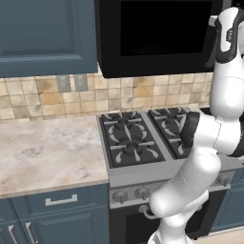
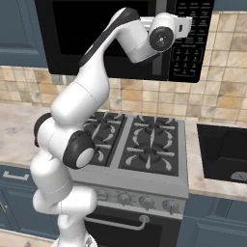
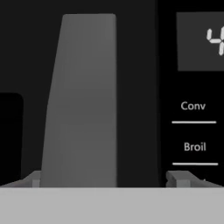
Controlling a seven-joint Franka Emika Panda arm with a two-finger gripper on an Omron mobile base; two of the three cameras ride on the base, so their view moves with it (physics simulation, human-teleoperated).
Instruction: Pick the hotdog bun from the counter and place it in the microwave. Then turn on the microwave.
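Note:
The black microwave (image 1: 162, 33) hangs above the stove with its dark glass door shut. My arm reaches up to its right side, and my hand (image 2: 166, 31) sits in front of the handle strip and the keypad (image 2: 190, 53). In the hand view my gripper (image 3: 105, 179) is open. Its fingertips (image 3: 30, 179) stand wide on either side of the grey handle strip (image 3: 83, 100) without touching it. To the right of the strip are a lit digit and the labels Conv and Broil. The marbled counter (image 1: 47, 147) lies left of the stove. The hotdog bun is out of view.
A black gas stove (image 1: 138, 138) with knobs along its front stands under the microwave, with my arm rising in front of it. A dark sink (image 2: 224, 149) lies to the stove's right. A blue wall cabinet (image 1: 47, 33) hangs left of the microwave.

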